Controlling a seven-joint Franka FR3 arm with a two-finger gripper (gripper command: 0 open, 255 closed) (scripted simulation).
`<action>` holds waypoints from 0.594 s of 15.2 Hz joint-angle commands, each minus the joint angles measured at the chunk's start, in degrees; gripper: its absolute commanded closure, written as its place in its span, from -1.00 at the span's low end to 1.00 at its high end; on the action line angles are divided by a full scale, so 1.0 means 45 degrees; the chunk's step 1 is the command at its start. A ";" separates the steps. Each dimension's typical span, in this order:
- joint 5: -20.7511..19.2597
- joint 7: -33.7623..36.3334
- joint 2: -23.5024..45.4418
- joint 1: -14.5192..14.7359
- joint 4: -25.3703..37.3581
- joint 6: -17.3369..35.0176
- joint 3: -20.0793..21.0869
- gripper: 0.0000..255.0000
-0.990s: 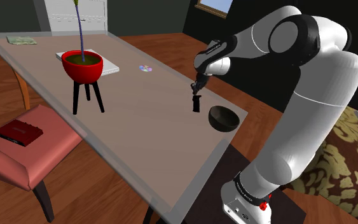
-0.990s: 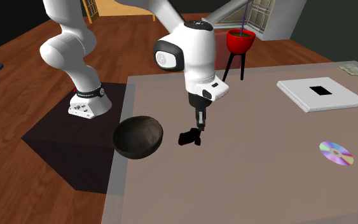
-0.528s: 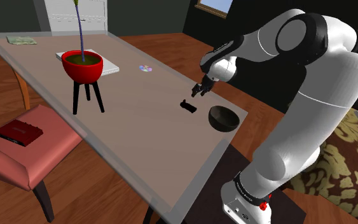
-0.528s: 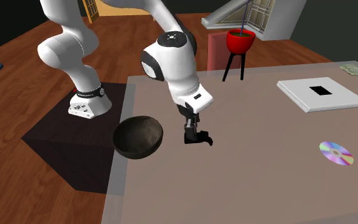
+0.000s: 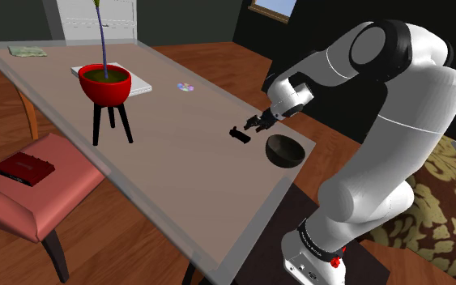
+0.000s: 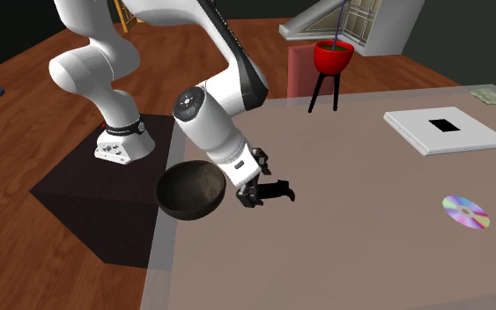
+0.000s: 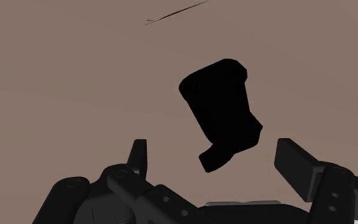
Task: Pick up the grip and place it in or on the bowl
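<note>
Found the grip (image 5: 239, 134) (image 6: 277, 189) (image 7: 222, 111), small and black, lying flat on the tabletop (image 5: 177, 170) (image 6: 351, 255) near the edge on the stand's side. Noted the dark round bowl (image 5: 284, 151) (image 6: 191, 189) sitting right at that same edge, just beside the grip but apart from it. Caught the gripper (image 5: 258, 123) (image 6: 255, 180) (image 7: 213, 153) low over the tabletop between bowl and grip, tipped far over toward the grip. Saw its fingers (image 7: 139, 153) spread wide, with the grip lying just ahead of their tips and touching neither; held nothing. Spotted farther along the tabletop a shiny disc (image 5: 185, 87) (image 6: 465, 211), a flat white box (image 5: 141, 83) (image 6: 448, 130) and a red pot (image 5: 104, 85) (image 6: 333, 56) on dark legs, all well apart from the grip. Made out a red chair (image 5: 31, 194) beside the tabletop's long edge in the shoulder view.
</note>
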 commanded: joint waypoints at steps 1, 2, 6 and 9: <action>0.0391 -0.0286 0.0343 -0.0005 0.0162 0.0174 0.0151 -1.00; 0.0483 -0.0355 0.0450 -0.0005 0.0222 0.0220 0.0191 -1.00; 0.0483 -0.0355 0.0450 -0.0006 0.0222 0.0220 0.0192 -1.00; 0.0482 -0.0355 0.0449 -0.0006 0.0220 0.0220 0.0191 -1.00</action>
